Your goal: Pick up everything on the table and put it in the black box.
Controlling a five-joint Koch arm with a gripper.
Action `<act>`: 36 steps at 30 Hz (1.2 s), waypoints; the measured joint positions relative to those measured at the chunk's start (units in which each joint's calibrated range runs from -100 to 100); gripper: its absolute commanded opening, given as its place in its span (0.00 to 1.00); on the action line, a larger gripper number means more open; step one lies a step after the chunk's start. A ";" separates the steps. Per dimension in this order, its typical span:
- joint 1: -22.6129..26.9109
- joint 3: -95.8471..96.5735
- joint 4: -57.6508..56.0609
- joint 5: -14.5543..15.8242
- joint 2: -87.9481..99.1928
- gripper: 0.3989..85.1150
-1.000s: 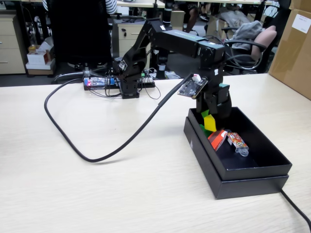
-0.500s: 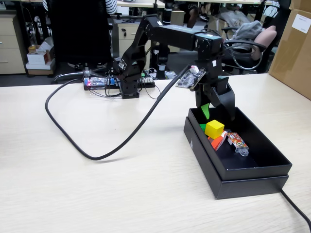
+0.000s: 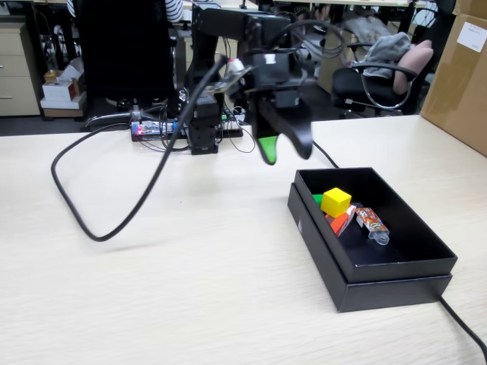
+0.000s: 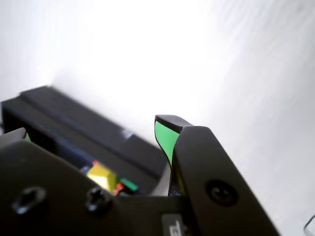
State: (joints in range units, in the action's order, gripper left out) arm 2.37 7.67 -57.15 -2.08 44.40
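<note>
The black box sits on the right of the table in the fixed view. Inside it the yellow cube rests on the red-orange packet, and a corner of the green cube shows behind. My gripper hangs open and empty above the table, up and left of the box's far corner. In the wrist view the gripper is spread wide, one green-padded fingertip clear of the box, with the yellow cube and green cube blurred inside.
An orange-patterned candy wrapper lies in the box beside the packet. A thick black cable loops over the table's left half. A thin cord runs off at the bottom right. A tan carton stands at far right.
The gripper let go of the yellow cube, which now rests in the box. The arm then rose and swung left, out of the box.
</note>
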 measured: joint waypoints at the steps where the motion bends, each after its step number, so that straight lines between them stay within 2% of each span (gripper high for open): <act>1: -0.83 3.38 1.48 -0.73 2.41 0.58; 5: -3.32 16.35 7.40 -2.83 9.12 0.58; 9: -4.25 28.68 11.51 -3.71 15.71 0.58; 12: -4.79 39.82 19.00 -4.20 21.53 0.59; 23: -4.64 59.27 43.91 -1.66 29.89 0.58; 30: -3.32 60.91 45.15 3.76 30.78 0.58; 36: -3.32 62.47 44.82 4.54 30.78 0.58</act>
State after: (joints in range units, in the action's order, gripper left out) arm -0.95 70.14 -12.34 2.47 75.17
